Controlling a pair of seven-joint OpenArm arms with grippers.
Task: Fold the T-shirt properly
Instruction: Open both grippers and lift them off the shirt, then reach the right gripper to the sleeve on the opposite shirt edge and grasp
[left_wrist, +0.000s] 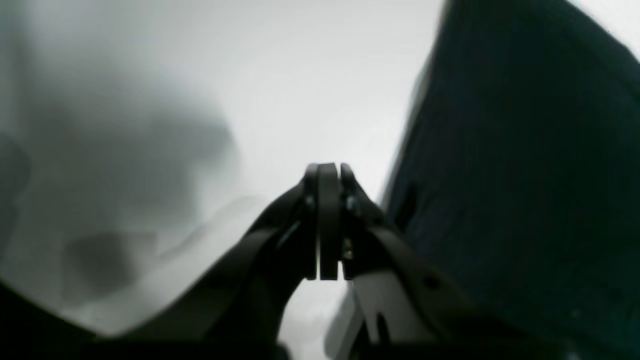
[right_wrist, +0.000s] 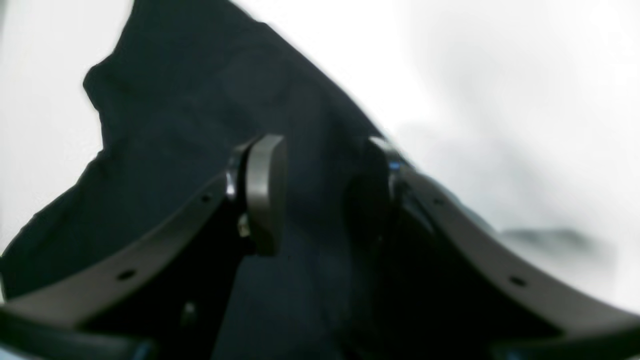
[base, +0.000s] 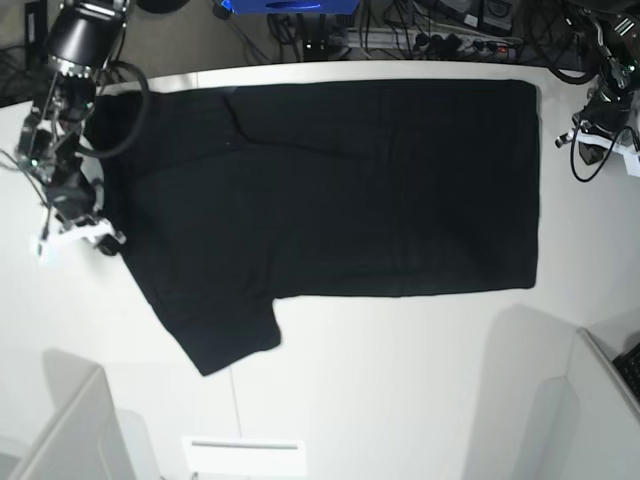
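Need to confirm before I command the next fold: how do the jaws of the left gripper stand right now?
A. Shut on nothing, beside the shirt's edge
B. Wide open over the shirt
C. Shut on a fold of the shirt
A: in the left wrist view the left gripper has its jaws pressed together with no cloth between them, and the T-shirt lies off to one side.

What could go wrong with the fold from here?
1. The left claw is shut on nothing, beside the shirt's edge; lifting now would leave that end on the table.
2. The right claw is open over the cloth; closing there may pinch a bunch mid-panel, not a corner.
3. One sleeve sticks out unfolded and may skew the fold.
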